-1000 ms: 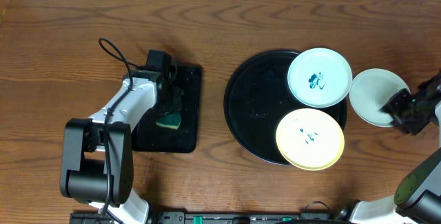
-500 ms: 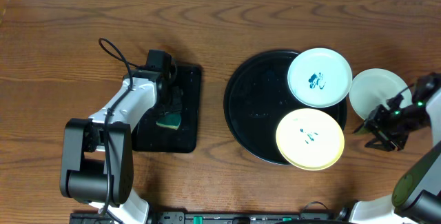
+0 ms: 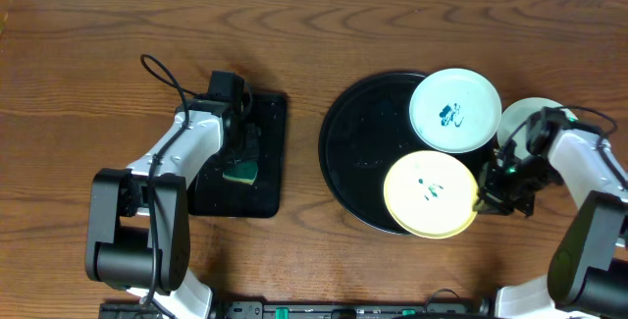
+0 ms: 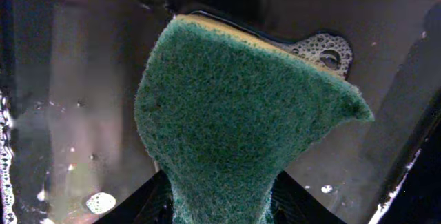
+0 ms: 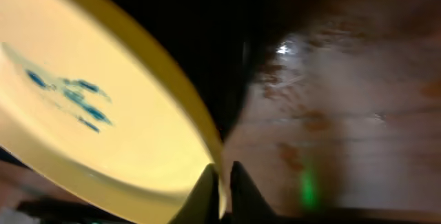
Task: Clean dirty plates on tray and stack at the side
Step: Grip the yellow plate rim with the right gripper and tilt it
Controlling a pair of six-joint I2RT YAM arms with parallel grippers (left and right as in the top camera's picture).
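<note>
Tabletop point(image 3: 98, 44): pale plate point(image 3: 520, 113) half hidden beneath right arm point(image 3: 579, 157).

Overhead: straight down, far, whole table point(image 3: 78, 34). Left wrist: close on sponge point(image 4: 241, 127), overhead's 9 o'clock. Right wrist: close on yellow plate point(image 5: 103, 114) rim, overhead's 4 o'clock.
</note>
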